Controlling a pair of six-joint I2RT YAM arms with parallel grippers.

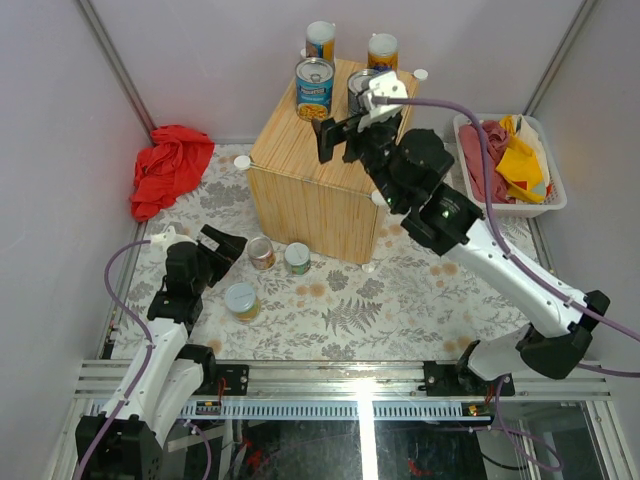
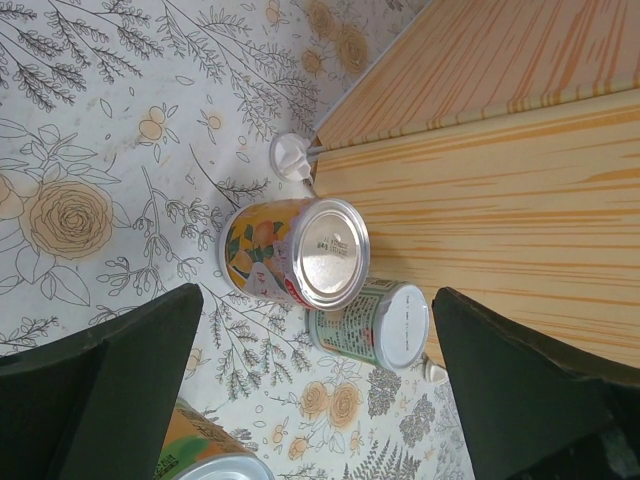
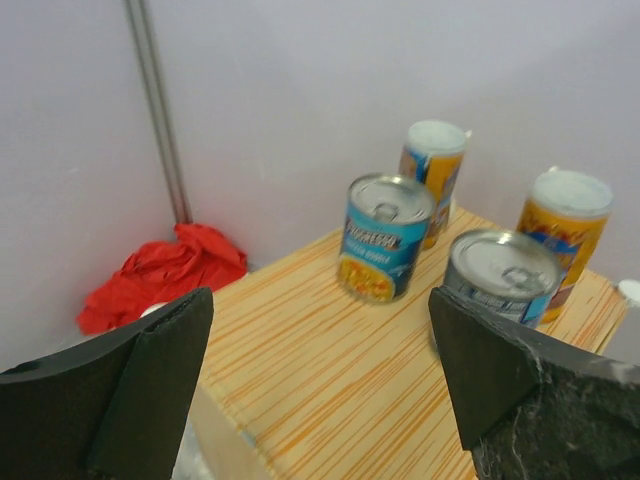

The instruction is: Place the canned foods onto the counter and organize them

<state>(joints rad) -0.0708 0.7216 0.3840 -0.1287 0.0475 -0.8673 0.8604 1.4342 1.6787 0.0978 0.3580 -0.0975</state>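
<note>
Left fingers [image 2: 110, 390] apart, empty; we see fruit can [image 2: 300, 250] upright, straight ahead between them, green can [image 2: 375, 322] just beside; right fingers [image 3: 130, 380] apart over counter [image 3: 330, 400], farther.

The left arm sits folded low near its base, the left end effector [image 1: 222, 247] with fingers spread wide, holding nothing. The right arm stretches forward, raised, the right end effector [image 1: 338, 135] likewise spread and empty.
</note>
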